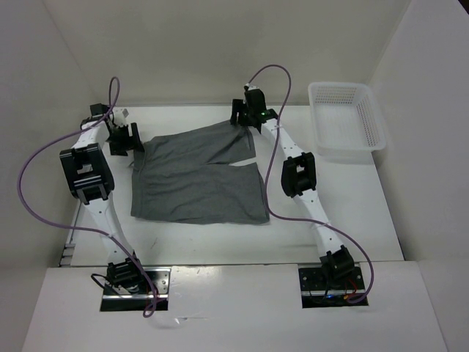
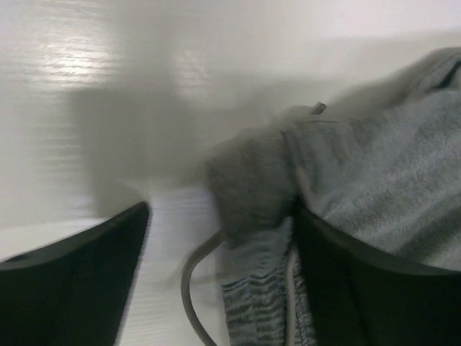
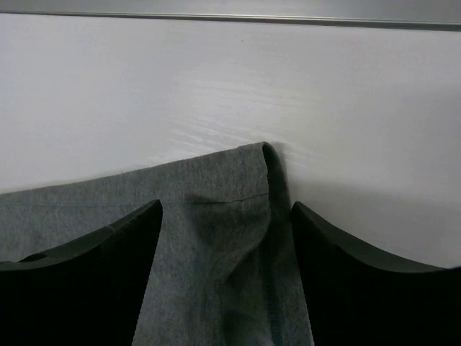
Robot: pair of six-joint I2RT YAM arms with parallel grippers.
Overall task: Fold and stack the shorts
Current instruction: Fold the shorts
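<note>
The grey shorts point(image 1: 198, 180) lie spread flat on the white table, waistband at the left, two legs pointing right. My left gripper point(image 1: 126, 139) is at the far corner of the waistband. In the left wrist view it point(image 2: 220, 238) is open, with the bunched waistband corner point(image 2: 252, 187) and a grey drawstring point(image 2: 189, 277) between its fingers. My right gripper point(image 1: 242, 117) is at the far corner of the upper leg. In the right wrist view it point(image 3: 227, 216) is open, straddling the leg's hem corner point(image 3: 238, 180).
A white mesh basket point(image 1: 347, 121) stands at the back right of the table point(image 1: 352, 213). White walls enclose the table on the left, back and right. Purple cables loop off both arms.
</note>
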